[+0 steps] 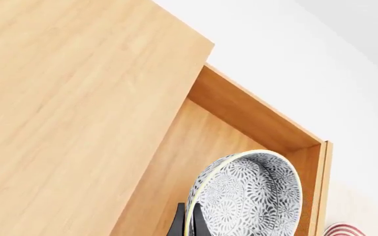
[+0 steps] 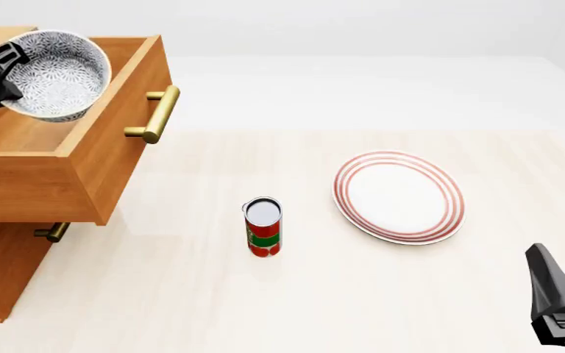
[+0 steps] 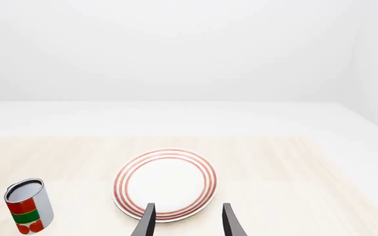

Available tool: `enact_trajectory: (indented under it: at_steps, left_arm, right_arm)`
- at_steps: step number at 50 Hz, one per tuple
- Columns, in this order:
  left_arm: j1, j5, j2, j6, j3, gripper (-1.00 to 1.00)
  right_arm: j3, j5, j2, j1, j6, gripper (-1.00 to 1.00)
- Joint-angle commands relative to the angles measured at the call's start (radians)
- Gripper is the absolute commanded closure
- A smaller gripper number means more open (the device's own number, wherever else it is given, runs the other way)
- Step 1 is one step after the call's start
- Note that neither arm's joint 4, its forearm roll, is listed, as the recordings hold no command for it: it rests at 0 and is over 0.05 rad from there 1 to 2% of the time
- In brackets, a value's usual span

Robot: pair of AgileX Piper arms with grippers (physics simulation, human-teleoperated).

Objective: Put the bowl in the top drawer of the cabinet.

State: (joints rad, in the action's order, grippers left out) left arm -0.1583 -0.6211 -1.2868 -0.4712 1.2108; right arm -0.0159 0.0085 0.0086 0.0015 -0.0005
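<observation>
Bowl held over the open top drawer

The left gripper (image 2: 8, 70) pinches the rim of the bowl (image 2: 59, 73), which hangs tilted above the top drawer (image 2: 86, 158) of the cabinet (image 2: 3, 268). Released from this height and tilt, it could roll or clip the drawer wall. The right gripper (image 3: 186, 221) idles open near the plate (image 2: 399, 195).

Everything I see is bright, evenly lit and sharp to the edges, with no glare or blur, only faint soft shadows under the can (image 2: 263, 228) and plate (image 2: 399, 196) and a darker one beneath the top drawer (image 2: 62, 173).
</observation>
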Motion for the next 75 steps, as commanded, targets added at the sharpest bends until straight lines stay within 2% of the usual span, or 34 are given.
enact_trajectory:
  at_steps: [1,75]
  left_arm:
    - [-0.001,0.009,-0.009,0.005,0.005,1.00]
    - [-0.008,0.044,-0.032,0.014,-0.022,1.00]
  right_arm:
    - [0.000,0.000,0.000,0.000,0.000,-1.00]
    - [0.000,0.000,0.000,0.000,0.000,-1.00]
